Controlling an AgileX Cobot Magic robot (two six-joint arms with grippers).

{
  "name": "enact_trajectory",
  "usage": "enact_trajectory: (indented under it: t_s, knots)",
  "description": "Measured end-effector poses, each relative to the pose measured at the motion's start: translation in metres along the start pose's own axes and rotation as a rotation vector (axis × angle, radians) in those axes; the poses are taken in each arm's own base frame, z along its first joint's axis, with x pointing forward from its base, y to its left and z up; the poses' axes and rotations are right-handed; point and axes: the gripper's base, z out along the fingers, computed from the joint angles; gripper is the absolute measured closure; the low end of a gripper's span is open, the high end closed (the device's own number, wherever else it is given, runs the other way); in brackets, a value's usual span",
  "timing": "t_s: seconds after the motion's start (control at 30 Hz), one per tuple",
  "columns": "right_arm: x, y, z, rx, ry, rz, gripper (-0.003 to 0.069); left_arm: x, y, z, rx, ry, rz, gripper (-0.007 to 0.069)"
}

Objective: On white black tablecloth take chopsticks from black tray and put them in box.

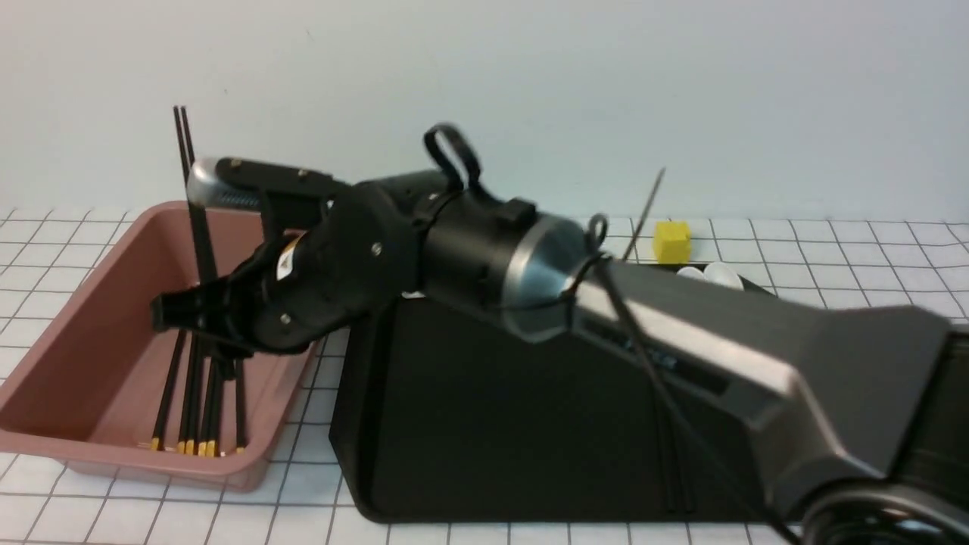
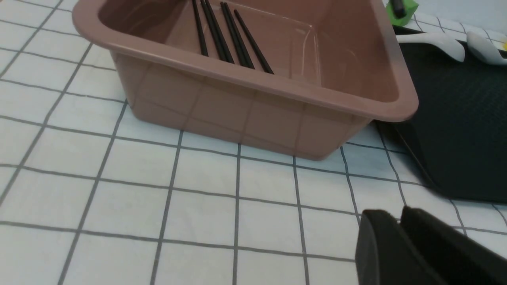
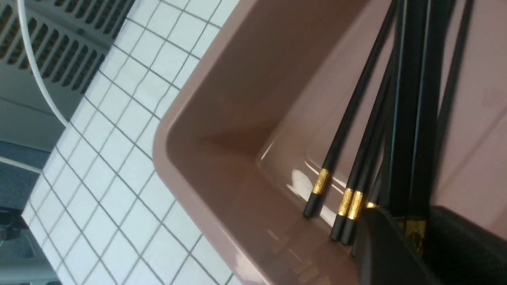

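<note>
The right arm reaches across the black tray (image 1: 484, 424) from the right, and its right hand (image 1: 189, 310) hangs over the inside of the box (image 1: 68, 325), clamped on two chopsticks (image 1: 184, 144) that stand nearly upright. Their thin ends rise well above the box rim against the wall. In the right wrist view the same two sticks run between the fingers (image 3: 380, 249), with a gold band showing just at the grip. The loose chopsticks (image 1: 198, 409) lie side by side on the box floor, their gold-banded ends against the near wall. The bands carry a fine pattern (image 3: 320, 181) too small to read. A small white and orange sticker (image 1: 288, 261) on the right wrist is blurred, and so is the dark marking (image 1: 628, 350) on the silver forearm; neither can be read. The box sits on the tablecloth (image 1: 833, 242) just left of the tray, a narrow strip of the surface between them. At the tray's far right end lie white spoons (image 1: 715, 274), with a yellow cube (image 1: 671, 241) just behind them. The left wrist view shows a green cube (image 2: 402, 7) at its edge, past the box. The left hand (image 2: 400, 233) hovers over bare cloth near the box's outer corner, its fingers together and holding nothing.
</note>
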Motion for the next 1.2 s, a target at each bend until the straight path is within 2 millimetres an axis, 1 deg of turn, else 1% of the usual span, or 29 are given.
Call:
enact_trajectory:
  t_s: [0.07, 0.1, 0.2, 0.27, 0.3, 0.4, 0.47, 0.5, 0.53, 0.57, 0.6, 0.63, 0.67, 0.7, 0.73, 0.77, 0.8, 0.83, 0.87, 0.9, 0.97, 1.03, 1.1, 1.13, 1.17, 1.2]
  knots:
    - [0.005, -0.004, 0.008, 0.009, 0.017, 0.003, 0.0474, 0.0, 0.0, 0.0, 0.0, 0.0, 0.0, 0.0542]
    - [0.007, -0.005, 0.009, 0.015, 0.033, 0.004, 0.0452, 0.0, 0.0, 0.0, 0.0, 0.0, 0.0, 0.0542]
    - [0.008, -0.006, 0.008, 0.024, 0.054, -0.002, 0.0417, 0.0, 0.0, 0.0, 0.0, 0.0, 0.0, 0.0542]
    - [0.005, -0.003, -0.002, 0.04, 0.084, -0.033, 0.04, 0.0, 0.0, 0.0, 0.0, 0.0, 0.0, 0.0542]
    - [0.003, 0.0, -0.012, 0.051, 0.102, -0.069, 0.0405, 0.0, 0.0, 0.0, 0.0, 0.0, 0.0, 0.0542]
    - [-0.009, 0.011, -0.047, 0.076, 0.123, -0.154, 0.0454, 0.0, 0.0, 0.0, 0.0, 0.0, 0.0, 0.0542]
    - [-0.023, 0.021, -0.089, 0.109, 0.128, -0.237, 0.0538, 0.0, 0.0, 0.0, 0.0, 0.0, 0.0, 0.0542]
    - [-0.03, 0.025, -0.108, 0.115, 0.112, -0.262, 0.0563, 0.0, 0.0, 0.0, 0.0, 0.0, 0.0, 0.0542]
    - [-0.034, 0.028, -0.13, 0.134, 0.112, -0.3, 0.0605, 0.0, 0.0, 0.0, 0.0, 0.0, 0.0, 0.0542]
    - [-0.041, 0.036, -0.17, 0.165, 0.091, -0.354, 0.0654, 0.0, 0.0, 0.0, 0.0, 0.0, 0.0, 0.0542]
    - [-0.044, 0.041, -0.199, 0.189, 0.067, -0.392, 0.0666, 0.0, 0.0, 0.0, 0.0, 0.0, 0.0, 0.0542]
    - [-0.043, 0.042, -0.205, 0.198, 0.072, -0.403, 0.0669, 0.0, 0.0, 0.0, 0.0, 0.0, 0.0, 0.0542]
    - [-0.044, 0.05, -0.25, 0.233, 0.029, -0.458, 0.0672, 0.0, 0.0, 0.0, 0.0, 0.0, 0.0, 0.0542]
    - [-0.043, 0.052, -0.265, 0.249, 0.01, -0.479, 0.0672, 0.0, 0.0, 0.0, 0.0, 0.0, 0.0, 0.0542]
    - [-0.04, 0.056, -0.294, 0.259, -0.034, -0.502, 0.0671, 0.0, 0.0, 0.0, 0.0, 0.0, 0.0, 0.0542]
    - [-0.034, 0.059, -0.321, 0.263, -0.07, -0.519, 0.0671, 0.0, 0.0, 0.0, 0.0, 0.0, 0.0, 0.0542]
    - [-0.032, 0.058, -0.323, 0.266, -0.066, -0.523, 0.0671, 0.0, 0.0, 0.0, 0.0, 0.0, 0.0, 0.0542]
    - [-0.02, 0.057, -0.352, 0.269, -0.089, -0.534, 0.0671, 0.0, 0.0, 0.0, 0.0, 0.0, 0.0, 0.0542]
    - [-0.012, 0.055, -0.362, 0.274, -0.087, -0.537, 0.0671, 0.0, 0.0, 0.0, 0.0, 0.0, 0.0, 0.0542]
    - [0.005, 0.047, -0.375, 0.284, -0.07, -0.538, 0.0671, 0.0, 0.0, 0.0, 0.0, 0.0, 0.0, 0.0542]
    - [0.029, 0.033, -0.383, 0.287, -0.064, -0.54, 0.0671, 0.0, 0.0, 0.0, 0.0, 0.0, 0.0, 0.0542]
    - [0.053, 0.017, -0.382, 0.275, -0.094, -0.548, 0.0671, 0.0, 0.0, 0.0, 0.0, 0.0, 0.0, 0.0542]
    - [0.078, -0.002, -0.376, 0.25, -0.158, -0.559, 0.0671, 0.0, 0.0, 0.0, 0.0, 0.0, 0.0, 0.0542]
    - [0.094, -0.013, -0.372, 0.239, -0.184, -0.563, 0.0671, 0.0, 0.0, 0.0, 0.0, 0.0, 0.0, 0.0542]
    - [0.104, -0.021, -0.368, 0.214, -0.251, -0.571, 0.0671, 0.0, 0.0, 0.0, 0.0, 0.0, 0.0, 0.0542]
    - [0.115, -0.031, -0.361, 0.206, -0.269, -0.57, 0.067, 0.0, 0.0, 0.0, 0.0, 0.0, 0.0, 0.0542]
